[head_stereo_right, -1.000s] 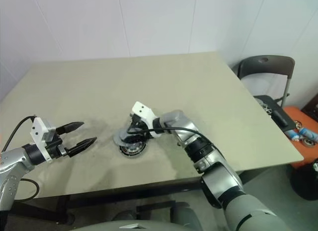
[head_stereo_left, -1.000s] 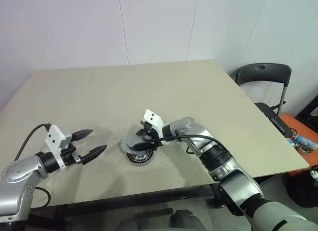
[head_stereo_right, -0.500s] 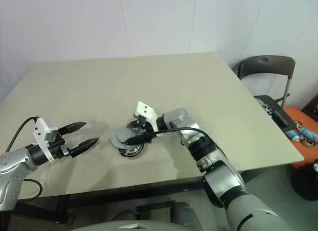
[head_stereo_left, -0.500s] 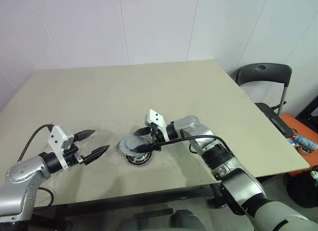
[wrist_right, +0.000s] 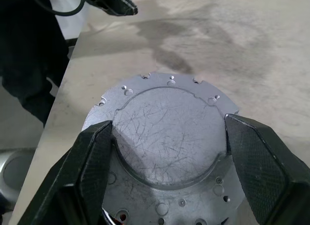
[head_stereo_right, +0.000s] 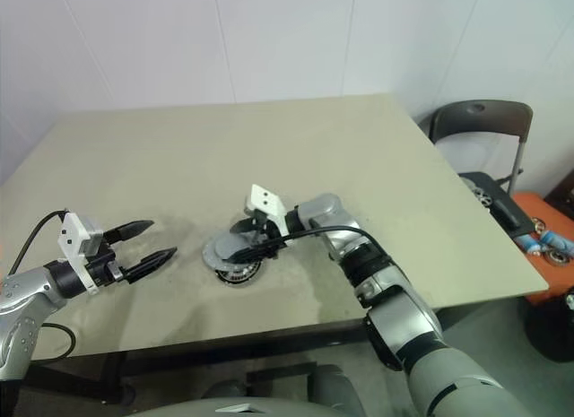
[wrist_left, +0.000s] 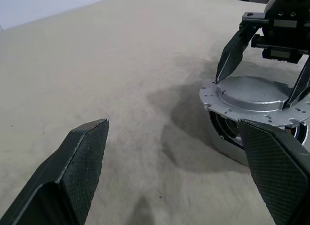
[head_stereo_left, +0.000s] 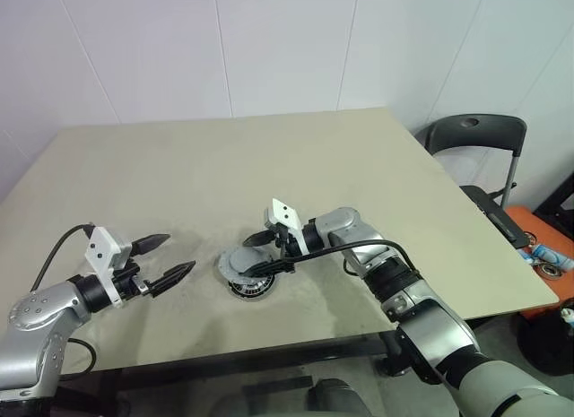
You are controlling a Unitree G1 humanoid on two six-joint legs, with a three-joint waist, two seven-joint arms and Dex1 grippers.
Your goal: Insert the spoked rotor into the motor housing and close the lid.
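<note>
My right gripper (head_stereo_left: 257, 255) is shut on the lid (head_stereo_left: 234, 259), a grey metal disc with a notched edge. Its fingers (wrist_right: 94, 159) clamp the lid's raised round centre (wrist_right: 169, 133) from both sides. The lid hangs slightly tilted over the motor housing (head_stereo_left: 256, 287), which stands on the table with its dark rim showing below the lid (wrist_left: 226, 134). The lid overhangs the housing towards my left arm. The spoked rotor is partly hidden under the lid. My left gripper (head_stereo_left: 179, 254) hovers open and empty above the table, apart from the lid and pointing at it.
The beige table (head_stereo_left: 215, 166) has its front edge close in front of the housing. A black chair (head_stereo_left: 475, 134) stands off the table's right side, with an orange object and small items (head_stereo_left: 545, 251) on the floor beyond it.
My right wrist has turned while staying over the housing, and the lid in it has come more level above the housing. The left arm has kept still.
</note>
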